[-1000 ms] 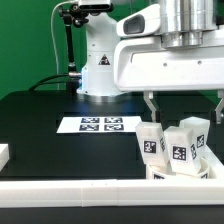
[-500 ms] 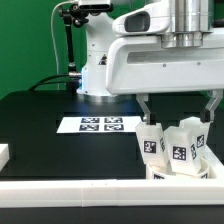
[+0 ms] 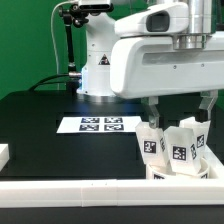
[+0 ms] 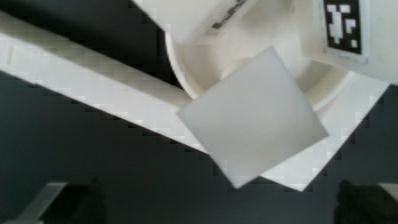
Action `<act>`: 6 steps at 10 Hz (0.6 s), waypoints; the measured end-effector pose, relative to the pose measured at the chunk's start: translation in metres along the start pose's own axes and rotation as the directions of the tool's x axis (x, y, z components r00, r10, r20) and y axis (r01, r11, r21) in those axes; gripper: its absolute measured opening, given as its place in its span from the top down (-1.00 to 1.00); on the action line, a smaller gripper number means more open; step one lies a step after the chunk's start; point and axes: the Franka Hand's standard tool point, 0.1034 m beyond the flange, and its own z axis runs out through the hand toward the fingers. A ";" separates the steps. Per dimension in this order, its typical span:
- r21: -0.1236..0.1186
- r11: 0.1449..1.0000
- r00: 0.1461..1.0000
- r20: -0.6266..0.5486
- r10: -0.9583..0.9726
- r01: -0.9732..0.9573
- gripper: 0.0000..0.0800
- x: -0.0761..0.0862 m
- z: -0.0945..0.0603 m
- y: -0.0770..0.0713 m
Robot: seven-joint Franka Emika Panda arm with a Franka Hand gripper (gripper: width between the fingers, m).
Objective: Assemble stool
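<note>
A Franka arm's fingers hang spread apart and empty above a cluster of white stool parts at the near corner of the black tabletop, on the exterior view's right, hard against the white rail edging the near side. Three blocky legs stand there with their long axes upright: one tagged leg lies directly beneath the finger on the exterior view's left, a second sits below the gap between the two fingers, and a third stands behind, near the other finger. The round seat lies beneath and around them, only partly visible. The wrist view shows a tilted white block face over the seat's curved rim, with the dark finger tips at the frame's corners, well clear of any part. Compared with a second ago, the fingers have barely shifted and come no closer to the leg tops. The marker board lies flat at mid-tabletop
</note>
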 end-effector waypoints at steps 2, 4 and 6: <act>0.007 0.991 0.991 0.003 -0.137 0.137 -0.62 -0.001 0.003 -0.004; 0.006 0.993 0.993 0.007 -0.120 0.120 -0.62 -0.003 0.005 -0.004; 0.005 0.993 0.993 0.008 -0.119 0.119 -0.62 -0.003 0.005 -0.004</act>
